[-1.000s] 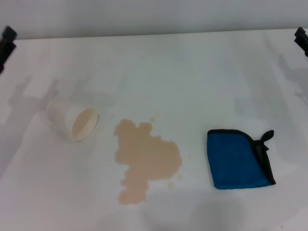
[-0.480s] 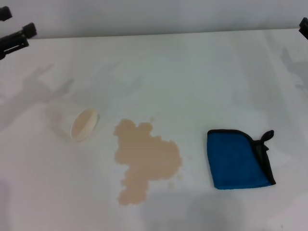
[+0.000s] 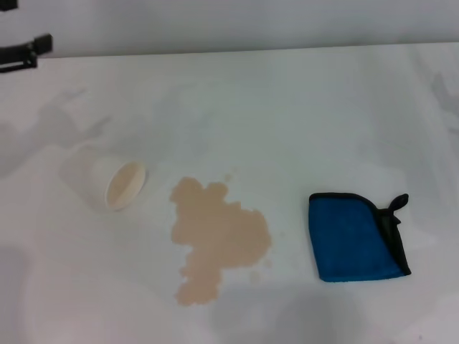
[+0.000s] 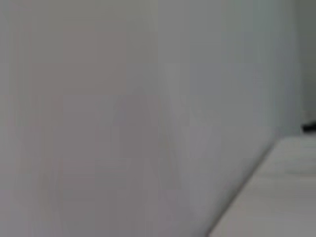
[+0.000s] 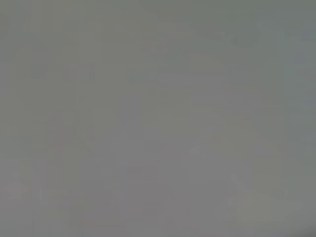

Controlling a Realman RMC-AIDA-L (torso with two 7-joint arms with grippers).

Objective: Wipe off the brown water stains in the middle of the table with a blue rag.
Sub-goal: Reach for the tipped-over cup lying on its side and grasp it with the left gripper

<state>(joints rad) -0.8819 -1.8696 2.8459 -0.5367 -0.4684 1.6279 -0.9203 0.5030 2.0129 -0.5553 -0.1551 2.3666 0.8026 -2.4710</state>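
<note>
The brown water stains (image 3: 215,240) form a tan lobed puddle in the middle of the white table (image 3: 287,115). The blue rag (image 3: 355,238) lies folded flat to the right of the puddle, with black edging and a small loop at its far right corner. Nothing touches it. My left gripper (image 3: 21,29) shows only as two black fingertips (image 3: 29,51) at the far left edge, held apart, empty and well away from the rag and puddle. My right gripper is out of view. My right wrist view shows only a blank grey surface; the left also shows the white table's edge and a bit of something black.
A white paper cup (image 3: 111,183) with a beige inside lies on its side just left of the puddle, its mouth facing the puddle. The table's far edge (image 3: 237,50) meets a grey wall.
My left gripper has swung up and outward at the far left edge. My right gripper has left the head view at the far right. Rag, puddle and cup have not moved.
</note>
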